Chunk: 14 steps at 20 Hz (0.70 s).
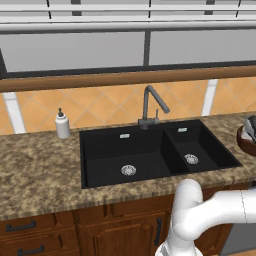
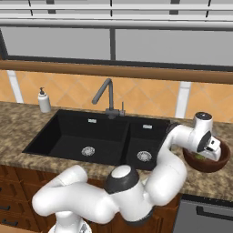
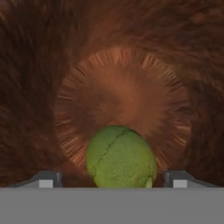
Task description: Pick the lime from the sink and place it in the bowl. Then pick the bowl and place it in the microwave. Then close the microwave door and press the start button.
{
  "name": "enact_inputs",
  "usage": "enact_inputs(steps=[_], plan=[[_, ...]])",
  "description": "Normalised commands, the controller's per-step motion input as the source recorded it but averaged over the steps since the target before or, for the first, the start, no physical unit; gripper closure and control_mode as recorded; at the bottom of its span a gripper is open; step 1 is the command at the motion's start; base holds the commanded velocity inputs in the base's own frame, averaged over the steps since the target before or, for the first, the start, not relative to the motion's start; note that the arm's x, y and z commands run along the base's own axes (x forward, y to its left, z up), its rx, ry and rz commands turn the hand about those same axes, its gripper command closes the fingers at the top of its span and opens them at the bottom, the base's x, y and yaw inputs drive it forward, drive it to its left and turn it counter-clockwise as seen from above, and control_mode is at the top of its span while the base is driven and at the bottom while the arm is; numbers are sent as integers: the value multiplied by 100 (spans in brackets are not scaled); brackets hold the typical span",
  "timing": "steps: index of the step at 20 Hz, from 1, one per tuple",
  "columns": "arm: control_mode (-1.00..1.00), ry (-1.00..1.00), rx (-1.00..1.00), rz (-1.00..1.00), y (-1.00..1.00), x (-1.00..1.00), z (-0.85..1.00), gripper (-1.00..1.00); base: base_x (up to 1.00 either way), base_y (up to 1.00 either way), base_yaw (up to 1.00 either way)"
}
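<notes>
The yellow-green lime [image 3: 120, 157] lies on the floor of the brown wooden bowl [image 3: 122, 83]. My gripper [image 3: 111, 180] points down into the bowl and is open. Its fingertips [image 3: 46, 179] stand well apart, with a gap to the lime on each side. From the right base view the bowl [image 2: 209, 164] sits on the counter right of the black sink [image 2: 73, 132], with the lime [image 2: 199, 157] just visible inside and the gripper [image 2: 213, 150] over the rim. The bowl [image 1: 246, 142] shows at the right edge of the left base view. The microwave is out of view.
A grey curved faucet [image 1: 150, 107] stands behind the sink [image 1: 105, 145]. A white soap dispenser [image 1: 62, 124] sits on the speckled counter [image 1: 40, 170] to the left. Wooden cabinet drawers [image 1: 30, 230] run below. A grey appliance front [image 2: 205, 214] lies under the bowl's counter.
</notes>
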Motion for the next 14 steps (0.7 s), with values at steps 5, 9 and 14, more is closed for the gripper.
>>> enact_inputs(steps=[5,9,14], plan=[[-100,0,1,0,-7,0,23,-100,0,0,0],[-100,0,0,0,39,0,81,-100,0,0,0],[-100,5,-4,0,71,4,43,-100,0,0,0]])
